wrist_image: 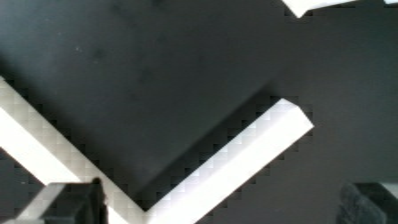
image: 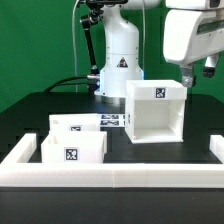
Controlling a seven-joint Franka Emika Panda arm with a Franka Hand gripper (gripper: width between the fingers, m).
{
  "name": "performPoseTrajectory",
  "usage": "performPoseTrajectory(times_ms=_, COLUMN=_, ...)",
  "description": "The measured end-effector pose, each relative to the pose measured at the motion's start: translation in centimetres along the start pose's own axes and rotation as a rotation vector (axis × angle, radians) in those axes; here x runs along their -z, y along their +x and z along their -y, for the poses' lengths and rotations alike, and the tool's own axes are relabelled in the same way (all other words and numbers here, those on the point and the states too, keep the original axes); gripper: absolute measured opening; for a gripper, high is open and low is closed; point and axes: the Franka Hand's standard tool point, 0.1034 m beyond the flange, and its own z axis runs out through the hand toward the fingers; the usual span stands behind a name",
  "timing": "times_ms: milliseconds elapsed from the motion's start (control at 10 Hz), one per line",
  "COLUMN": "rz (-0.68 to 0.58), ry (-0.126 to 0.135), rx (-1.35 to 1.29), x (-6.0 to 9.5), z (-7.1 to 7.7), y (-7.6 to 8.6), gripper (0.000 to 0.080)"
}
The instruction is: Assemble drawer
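The drawer's tall hollow shell (image: 155,108) stands on the black table at the exterior view's right, its open side facing forward and a tag on its top front. Two shallow trays (image: 72,150) (image: 76,126) lie at the left, one behind the other. My gripper (image: 188,76) hangs to the right of the shell. In the wrist view the fingers (wrist_image: 54,205) stand wide apart, open and empty, around my gripper's middle (wrist_image: 214,212). White edges of the border rail form a V below them.
A long low white border rail (image: 110,176) runs along the table's front and sides. The marker board (image: 112,120) lies flat between the trays and the shell. The arm's white base (image: 120,60) stands at the back. A white corner (wrist_image: 329,5) shows in the wrist view.
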Motion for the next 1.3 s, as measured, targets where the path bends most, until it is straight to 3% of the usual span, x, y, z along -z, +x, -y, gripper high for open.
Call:
performPoseTrajectory(times_ms=600, rz=0.001, ry=0.002, rx=-0.015, x=0.0, z=-0.1, y=0.1, gripper=0.065)
performPoseTrajectory(times_ms=1000, rz=-0.019, ry=-0.008, rx=-0.253, x=-1.0, z=1.5, y=-2.7, gripper=0.065)
performPoseTrajectory(times_ms=1300, rz=-0.018, ry=-0.003, rx=-0.451, x=-1.2, z=1.6, y=-2.7, gripper=0.065)
